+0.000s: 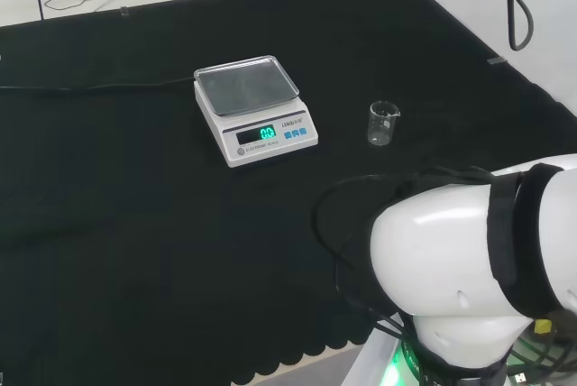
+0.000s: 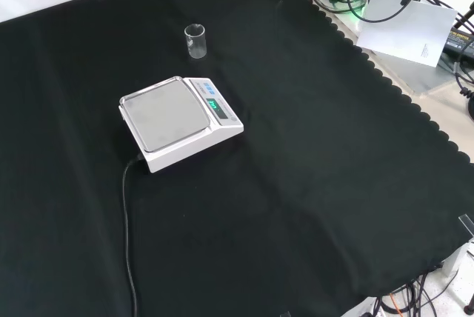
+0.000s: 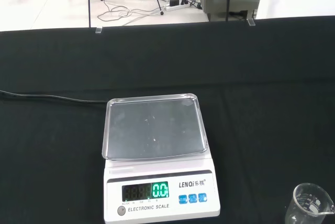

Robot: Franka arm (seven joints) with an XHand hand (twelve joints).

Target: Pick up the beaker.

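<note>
The beaker (image 1: pixel 383 123) stands upright on the black cloth (image 1: pixel 135 224), alone and apparently empty, with open cloth on every side. That looks like a fair setup for a pick: nothing crowds it, so the hand should have room to come round it from whichever side suits. In the head view it sits to the right of the scale (image 1: pixel 253 108), near but clearly apart, and well in from the cloth's right edge. The scale lies flat with its tray bare and its display lit, and its cable (image 2: pixel 129 235) trails off toward the near edge of the cloth in the front view, well away from the glass.

The arm (image 1: pixel 478 269) bulks large at the lower right of the head view. I cannot tell whether the fingers are spread or curled. My read is that the reach has not begun.

Now, what each camera adds. The front view puts the beaker farther off than the scale, toward the cloth's far edge, a gap the head view flattens into side by side. The wrist view brings the scale up close and catches the beaker's rim and spout, showing clear, thin glass. That one will need a careful close.
</note>
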